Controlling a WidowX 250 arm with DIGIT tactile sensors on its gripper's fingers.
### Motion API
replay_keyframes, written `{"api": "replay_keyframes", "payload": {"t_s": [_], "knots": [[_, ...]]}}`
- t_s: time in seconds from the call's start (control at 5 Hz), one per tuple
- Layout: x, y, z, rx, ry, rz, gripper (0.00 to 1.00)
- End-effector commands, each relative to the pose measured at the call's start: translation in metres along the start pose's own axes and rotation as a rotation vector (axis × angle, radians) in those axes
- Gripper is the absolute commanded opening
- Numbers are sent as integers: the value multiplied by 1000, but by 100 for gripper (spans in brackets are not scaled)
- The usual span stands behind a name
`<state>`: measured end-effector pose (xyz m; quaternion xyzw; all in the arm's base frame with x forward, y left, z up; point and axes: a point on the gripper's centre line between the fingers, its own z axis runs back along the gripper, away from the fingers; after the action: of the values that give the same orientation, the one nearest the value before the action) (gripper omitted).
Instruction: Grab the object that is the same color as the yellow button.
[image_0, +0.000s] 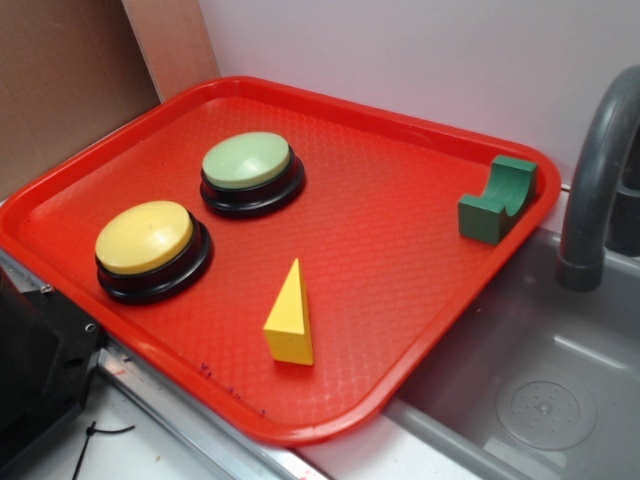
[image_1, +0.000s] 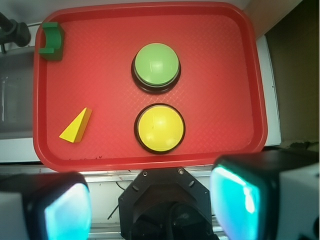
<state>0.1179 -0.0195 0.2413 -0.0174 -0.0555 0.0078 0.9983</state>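
Right, start with the exterior view: you've got a red tray (image_0: 420, 330) with four things spread well apart on it. The yellow button (image_0: 145, 238) sits at the near left on its black base, and the pale green button (image_0: 247, 162) is just beyond it, farther back. Your target, the yellow wedge block (image_0: 290, 318), lies flat near the front rim, point toward the back, with open tray on every side, so access from above looks easy. Far right, against the tray's rim, is the dark green notched block (image_0: 497, 199), and past that a grey faucet (image_0: 595, 180) arches over the sink (image_0: 540, 400). No arm shows here.

Now the wrist view, looking straight down from high up. The gripper (image_1: 160, 200) frames the bottom edge, its two fingers (image_1: 240, 200) set wide apart with nothing between them, hanging over the tray's near rim. The wedge block lies off to the lower left of the tray, the yellow button close to centre. By my reading, you're not yet lined up: you'd need to shift across toward the wedge before descending.
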Motion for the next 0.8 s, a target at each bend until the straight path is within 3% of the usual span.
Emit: {"api": "replay_keyframes", "payload": {"t_s": [0.0,0.4,0.6], "knots": [[0,0,0,0,0,0,100],[13,-24,-22,-35,-70,123,100],[29,-52,-47,-53,-68,165,100]]}}
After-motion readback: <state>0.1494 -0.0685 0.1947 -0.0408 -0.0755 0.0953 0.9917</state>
